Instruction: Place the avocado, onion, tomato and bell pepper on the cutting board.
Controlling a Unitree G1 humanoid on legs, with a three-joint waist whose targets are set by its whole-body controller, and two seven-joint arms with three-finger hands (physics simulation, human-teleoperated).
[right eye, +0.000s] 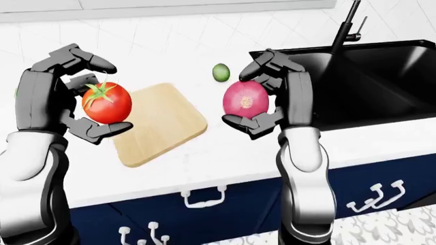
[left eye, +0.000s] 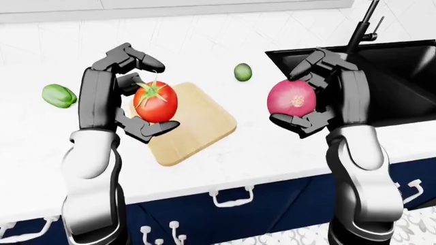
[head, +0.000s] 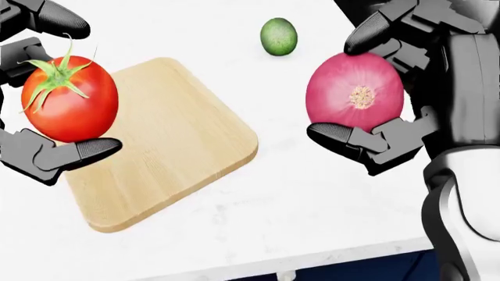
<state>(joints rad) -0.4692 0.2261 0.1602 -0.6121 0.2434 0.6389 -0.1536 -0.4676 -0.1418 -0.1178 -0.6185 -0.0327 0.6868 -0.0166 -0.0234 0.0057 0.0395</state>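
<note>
In the left-eye view, the left hand (left eye: 129, 97) is clamping its fingers (left eye: 153, 130) on the tomato (left eye: 155, 101), hanging over the cutting board's (left eye: 198, 122) left edge; the bell pepper (left eye: 59, 95) is lying near the surface's left edge.

In the head view, the right hand (head: 406, 93) is gripping the red onion (head: 356, 91) right of the board, so the left is nearer; the avocado (head: 278, 36) is sitting beyond the board's far corner.
</note>
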